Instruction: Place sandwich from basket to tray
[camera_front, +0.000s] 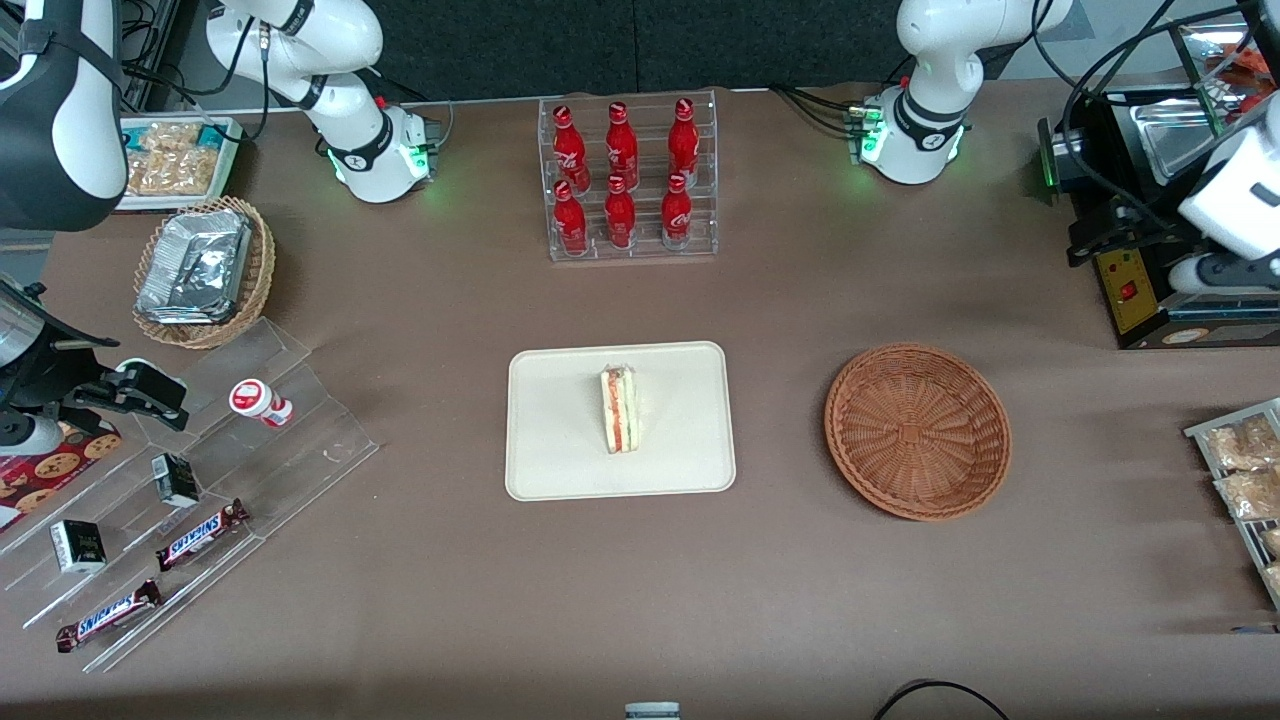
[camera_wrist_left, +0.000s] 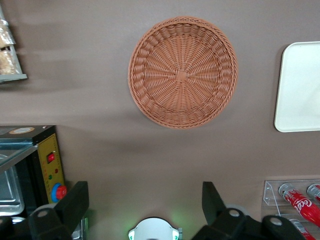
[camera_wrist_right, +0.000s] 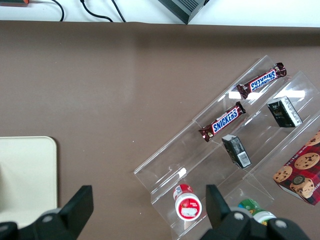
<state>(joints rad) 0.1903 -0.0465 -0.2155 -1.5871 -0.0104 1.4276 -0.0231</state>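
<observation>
The sandwich, a pale wedge with red, orange and green layers, stands on the cream tray at the table's middle. The reddish-brown wicker basket is empty and lies beside the tray, toward the working arm's end. My left gripper hangs high over the table near the black machine, farther from the front camera than the basket. In the left wrist view the gripper is open and empty, with the basket and a corner of the tray below it. The sandwich is out of that view.
A clear rack of red cola bottles stands farther from the camera than the tray. A black machine with a red button sits beside the gripper. Snack packs lie at the working arm's end. A paler basket with foil containers and a stepped acrylic rack lie toward the parked arm's end.
</observation>
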